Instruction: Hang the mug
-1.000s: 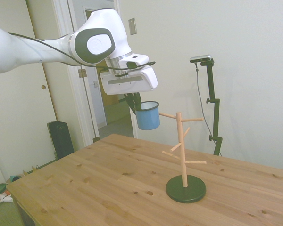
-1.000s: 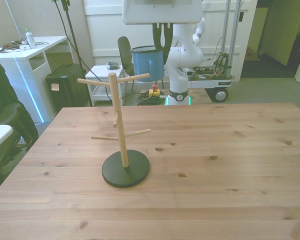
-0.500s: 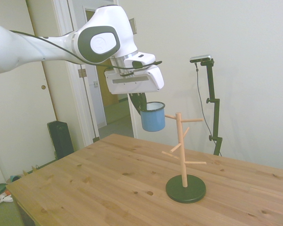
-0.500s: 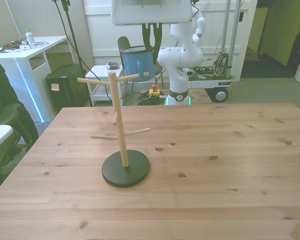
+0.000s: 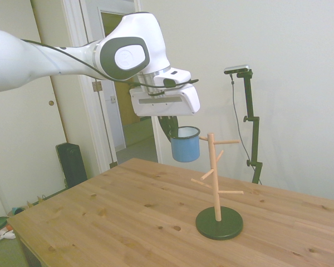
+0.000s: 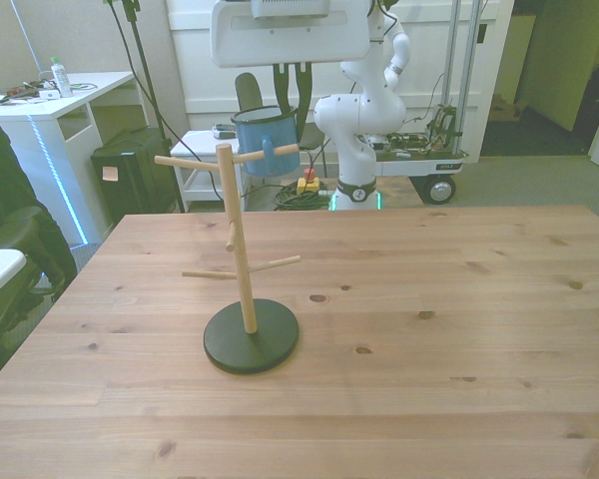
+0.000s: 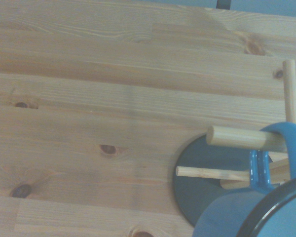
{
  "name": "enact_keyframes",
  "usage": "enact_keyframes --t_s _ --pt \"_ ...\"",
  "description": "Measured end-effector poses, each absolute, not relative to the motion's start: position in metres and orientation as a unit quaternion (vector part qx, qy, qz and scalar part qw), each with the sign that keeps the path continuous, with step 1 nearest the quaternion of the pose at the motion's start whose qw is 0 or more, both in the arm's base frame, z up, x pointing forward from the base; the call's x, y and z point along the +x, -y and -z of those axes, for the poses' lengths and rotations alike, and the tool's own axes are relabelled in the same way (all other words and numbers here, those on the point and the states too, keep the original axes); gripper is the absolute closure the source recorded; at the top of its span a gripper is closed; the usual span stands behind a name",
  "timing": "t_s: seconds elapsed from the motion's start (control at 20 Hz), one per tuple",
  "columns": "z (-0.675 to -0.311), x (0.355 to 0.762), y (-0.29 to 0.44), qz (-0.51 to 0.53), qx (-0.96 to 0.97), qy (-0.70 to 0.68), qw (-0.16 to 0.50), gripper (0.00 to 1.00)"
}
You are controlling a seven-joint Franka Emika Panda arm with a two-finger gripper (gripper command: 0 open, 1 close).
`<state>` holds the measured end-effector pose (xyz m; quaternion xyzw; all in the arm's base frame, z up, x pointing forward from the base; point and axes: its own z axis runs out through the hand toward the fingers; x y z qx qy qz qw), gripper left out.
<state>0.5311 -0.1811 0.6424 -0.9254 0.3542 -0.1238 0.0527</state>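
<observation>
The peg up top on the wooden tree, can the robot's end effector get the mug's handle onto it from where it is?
Probably yes. The end effector holds the mug level with the upper peg, whose tip already pokes into the handle, and nothing blocks it.

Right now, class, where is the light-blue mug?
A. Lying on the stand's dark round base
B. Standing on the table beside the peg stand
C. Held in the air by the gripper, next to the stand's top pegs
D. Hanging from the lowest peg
C: the gripper holds the mug well above the table, level with the top pegs of the peg stand.
</observation>
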Motion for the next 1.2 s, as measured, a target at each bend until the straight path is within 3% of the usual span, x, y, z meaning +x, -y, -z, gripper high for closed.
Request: enact_keyframes --t_s 1.2 --pt "-0.632 0.522 0.193 0.112 -0.921 -0.369 0.062 0.00"
